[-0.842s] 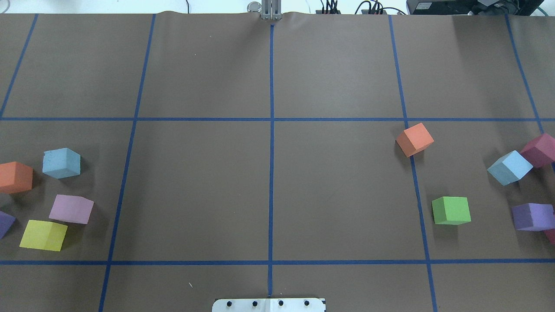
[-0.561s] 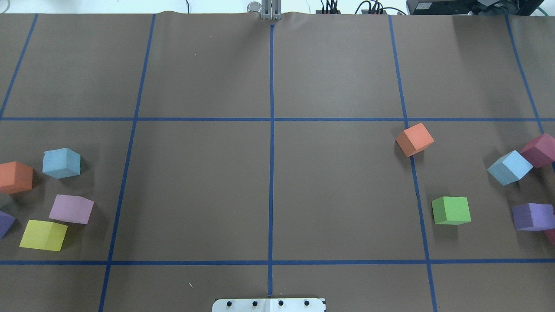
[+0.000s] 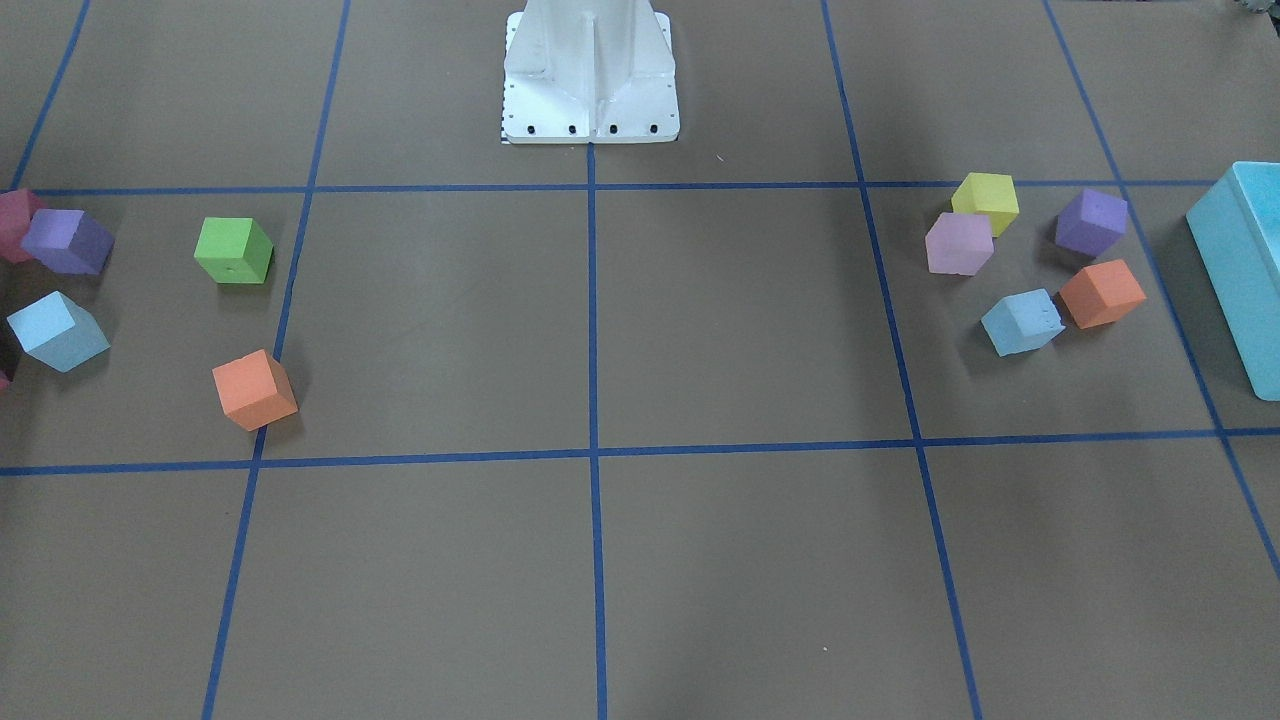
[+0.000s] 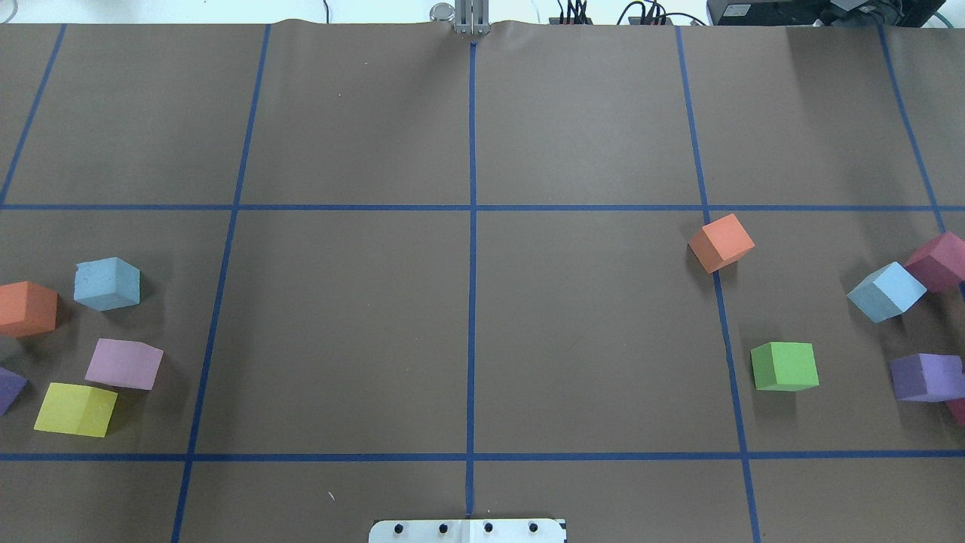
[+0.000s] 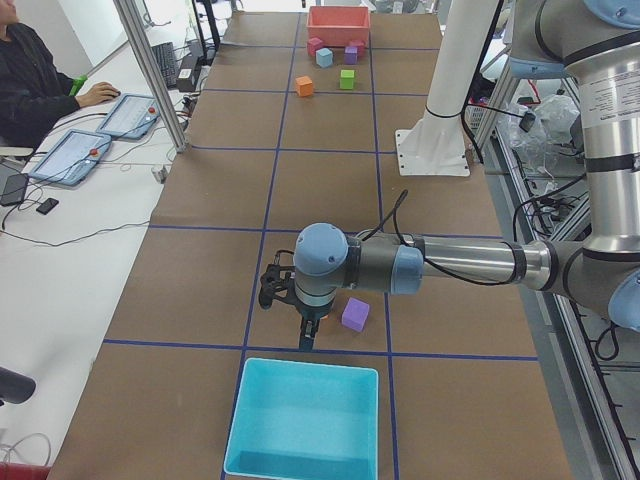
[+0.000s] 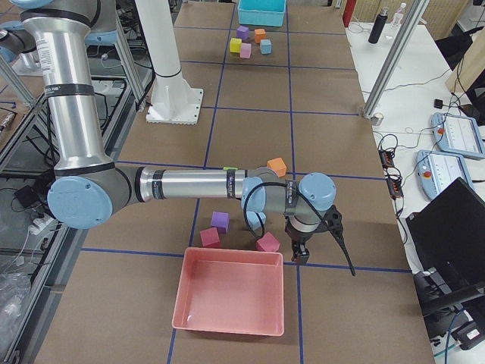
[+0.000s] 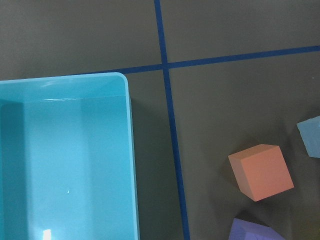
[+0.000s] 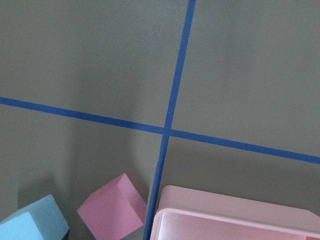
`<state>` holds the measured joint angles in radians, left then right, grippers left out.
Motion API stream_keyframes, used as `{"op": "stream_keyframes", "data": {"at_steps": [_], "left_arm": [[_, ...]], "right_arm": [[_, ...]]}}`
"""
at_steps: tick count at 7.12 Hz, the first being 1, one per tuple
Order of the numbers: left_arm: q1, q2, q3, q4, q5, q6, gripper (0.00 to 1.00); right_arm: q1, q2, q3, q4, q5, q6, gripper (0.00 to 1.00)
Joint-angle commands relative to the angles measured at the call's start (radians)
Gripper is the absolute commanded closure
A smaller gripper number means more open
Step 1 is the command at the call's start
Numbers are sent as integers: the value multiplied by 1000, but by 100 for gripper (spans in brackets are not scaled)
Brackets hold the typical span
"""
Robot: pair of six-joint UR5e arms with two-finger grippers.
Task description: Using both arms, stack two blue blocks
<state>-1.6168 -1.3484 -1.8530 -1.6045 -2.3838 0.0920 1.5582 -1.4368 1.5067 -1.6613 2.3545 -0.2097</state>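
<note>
One pale blue block (image 4: 107,284) lies at the table's left among other cubes; it also shows in the front view (image 3: 1022,322) and at the right edge of the left wrist view (image 7: 311,136). The other blue block (image 4: 886,292) lies at the far right, and shows in the front view (image 3: 58,331) and in the right wrist view (image 8: 32,222). My left gripper (image 5: 306,335) points down between a purple cube and the turquoise box. My right gripper (image 6: 300,253) points down beside the pink tray. Both show only in side views, so I cannot tell whether they are open or shut.
A turquoise box (image 3: 1240,270) stands at the left end and a pink tray (image 6: 231,299) at the right end. Orange (image 4: 721,242), green (image 4: 785,366), purple (image 4: 926,376), lilac (image 4: 124,363) and yellow (image 4: 75,409) cubes lie around. The white base mount (image 3: 590,70) stands mid-table. An operator sits at a side desk (image 5: 40,85).
</note>
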Motion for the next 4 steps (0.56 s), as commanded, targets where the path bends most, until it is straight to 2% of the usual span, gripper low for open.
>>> {"op": "stream_keyframes", "data": {"at_steps": [1,3,4], "left_arm": [[0,0,0,0,0,0,2],[2,0,2,0,0,-2,2],[2,0,3,0,0,-2,2]], "right_arm": [[-112,-26,88,1,99,6,0],[-228,-34,180,36,97,71,0],[-283,-52,184,152,83,158,0]]}}
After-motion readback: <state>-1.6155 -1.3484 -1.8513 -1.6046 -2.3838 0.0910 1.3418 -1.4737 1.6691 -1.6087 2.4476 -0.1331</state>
